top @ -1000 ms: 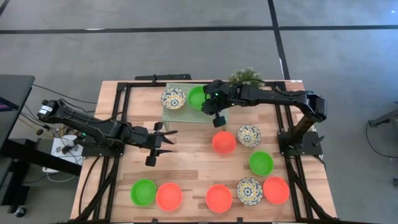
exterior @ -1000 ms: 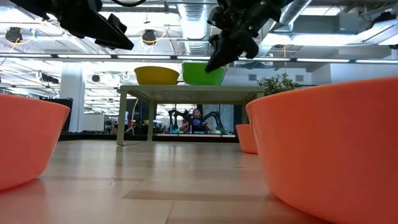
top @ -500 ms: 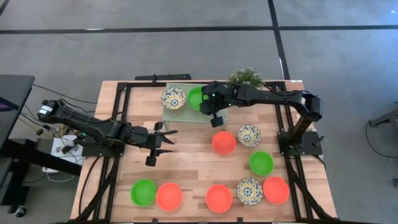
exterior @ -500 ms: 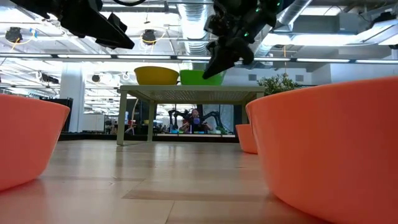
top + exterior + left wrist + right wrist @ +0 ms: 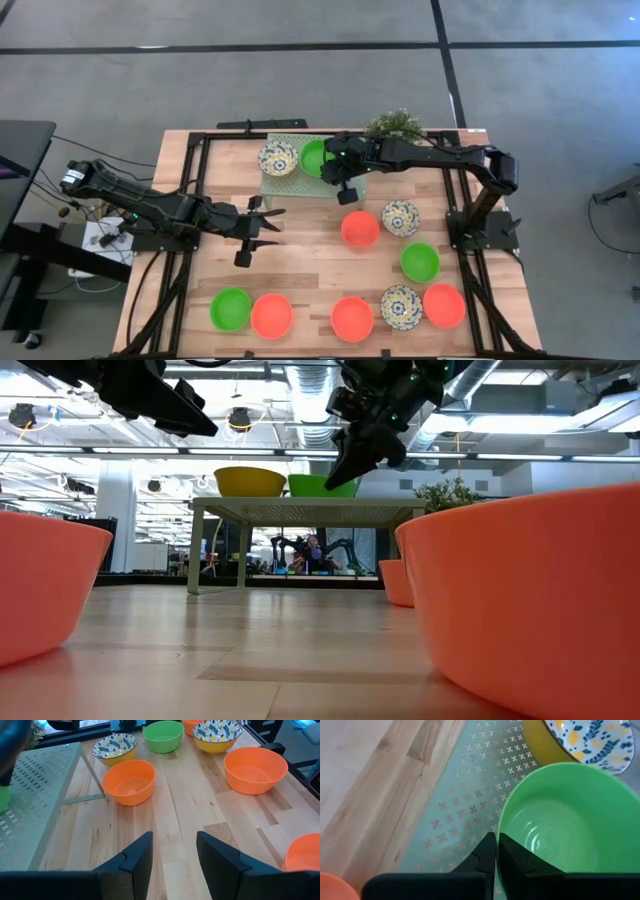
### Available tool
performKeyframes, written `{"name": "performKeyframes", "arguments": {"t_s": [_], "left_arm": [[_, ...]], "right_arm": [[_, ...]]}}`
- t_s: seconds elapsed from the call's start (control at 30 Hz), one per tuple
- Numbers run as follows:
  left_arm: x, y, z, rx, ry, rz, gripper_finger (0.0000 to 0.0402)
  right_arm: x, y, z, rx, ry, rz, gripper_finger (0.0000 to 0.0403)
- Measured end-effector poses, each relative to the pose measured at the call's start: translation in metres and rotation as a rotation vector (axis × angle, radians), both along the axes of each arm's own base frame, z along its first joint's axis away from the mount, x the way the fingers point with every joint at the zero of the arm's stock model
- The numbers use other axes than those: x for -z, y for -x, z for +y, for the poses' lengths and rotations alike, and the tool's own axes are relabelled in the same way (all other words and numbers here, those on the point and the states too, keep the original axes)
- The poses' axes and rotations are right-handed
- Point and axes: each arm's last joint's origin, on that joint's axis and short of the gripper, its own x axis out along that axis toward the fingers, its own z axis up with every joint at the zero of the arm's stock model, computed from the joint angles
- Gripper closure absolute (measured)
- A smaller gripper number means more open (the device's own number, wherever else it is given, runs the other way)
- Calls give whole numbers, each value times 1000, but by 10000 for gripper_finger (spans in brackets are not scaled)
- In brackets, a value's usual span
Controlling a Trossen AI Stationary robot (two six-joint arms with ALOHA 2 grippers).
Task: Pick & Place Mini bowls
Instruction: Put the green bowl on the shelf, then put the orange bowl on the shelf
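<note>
- High view shows the right gripper (image 5: 332, 168) above the pale green perforated stand (image 5: 290, 185) at the far side of the wooden table (image 5: 300, 260), at the near rim of a green mini bowl (image 5: 316, 157).
- Right wrist view shows its two dark fingers (image 5: 487, 851) almost pressed together, with only a thin gap, just outside the rim of this green bowl (image 5: 565, 825); I cannot tell if they pinch the rim or only touch it.
- The green bowl sits on the stand, just beside a patterned blue-yellow bowl (image 5: 277, 158), which is also on the stand.
- Low view shows both bowls on top of the stand (image 5: 300, 510), the green one (image 5: 322, 485) under the right gripper (image 5: 345, 465).
- The left gripper (image 5: 262, 222) hangs over the table's left middle part, its fingers (image 5: 135, 857) partly open and holding nothing.
- On the table, one red-orange bowl (image 5: 359, 229) and one patterned bowl (image 5: 401, 217) lie near the stand, and a green bowl (image 5: 420, 262) is nearer to the front.
- Along the front edge stand a green bowl (image 5: 231, 308), two red-orange bowls (image 5: 271, 316) (image 5: 351, 318), a patterned bowl (image 5: 401, 306) and one more red-orange bowl (image 5: 444, 305).
- A small potted plant (image 5: 394, 124) stands at the far edge, behind the right arm.
</note>
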Motion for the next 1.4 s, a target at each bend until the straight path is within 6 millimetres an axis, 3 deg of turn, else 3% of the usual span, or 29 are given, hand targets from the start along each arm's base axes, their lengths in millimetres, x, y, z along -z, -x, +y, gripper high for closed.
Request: {"name": "performKeyframes", "arguments": {"t_s": [0.37, 0.73, 0.93, 1.2, 1.4], "left_arm": [[0, 0, 0, 0, 0, -1, 248], [0, 0, 0, 0, 0, -1, 248], [0, 0, 0, 0, 0, -1, 248], [0, 0, 0, -1, 3, -1, 248], [0, 0, 0, -19, 36, 2, 248]], "right_arm": [[0, 0, 1, -5, 14, 15, 330], [-34, -8, 6, -10, 43, -46, 303], [-66, -10, 33, -82, 37, -25, 300], [-111, 2, 89, -90, 7, 31, 300], [-113, 20, 126, -26, -104, 169, 300]]}}
